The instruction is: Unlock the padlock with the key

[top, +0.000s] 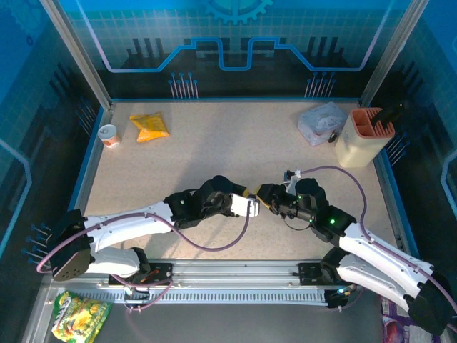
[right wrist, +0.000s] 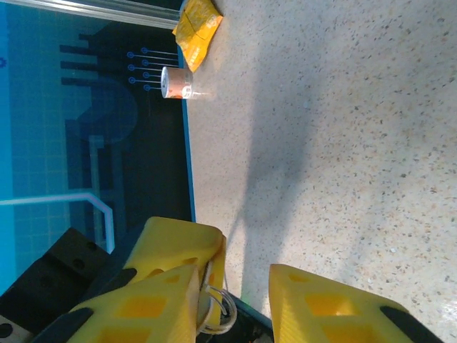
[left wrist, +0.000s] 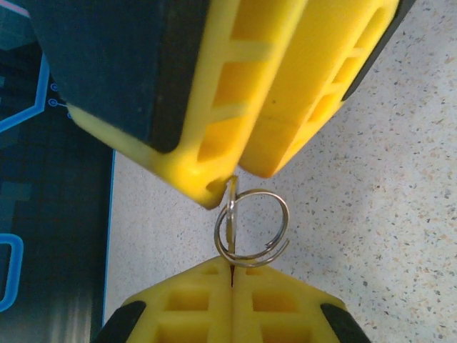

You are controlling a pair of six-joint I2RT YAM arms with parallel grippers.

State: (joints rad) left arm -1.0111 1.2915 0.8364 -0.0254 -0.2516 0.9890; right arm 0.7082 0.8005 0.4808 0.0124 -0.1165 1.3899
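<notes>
Top external view: a small cup point(top: 108, 134) and a crumpled yellow packet point(top: 148, 127) sit toward ten o'clock on the speckled table point(top: 214, 157). At its centre the left gripper point(top: 251, 205) meets the right gripper point(top: 264, 198). Left wrist view: ribbed yellow fingertips point(left wrist: 193, 300) are clenched on the key point(left wrist: 233, 191), a thin edge-on sliver, its teeth unreadable, a wire ring point(left wrist: 287, 224) looped at its three o'clock. Right wrist view: the right gripper's fingers point(right wrist: 335, 307) stand apart, released.

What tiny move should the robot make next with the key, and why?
Probably nudge the key gently toward the right gripper. The left gripper pinches the key, its ring dangling, and the key's tip touches the right gripper. I can't tell if it's lined up, so go slowly.
</notes>
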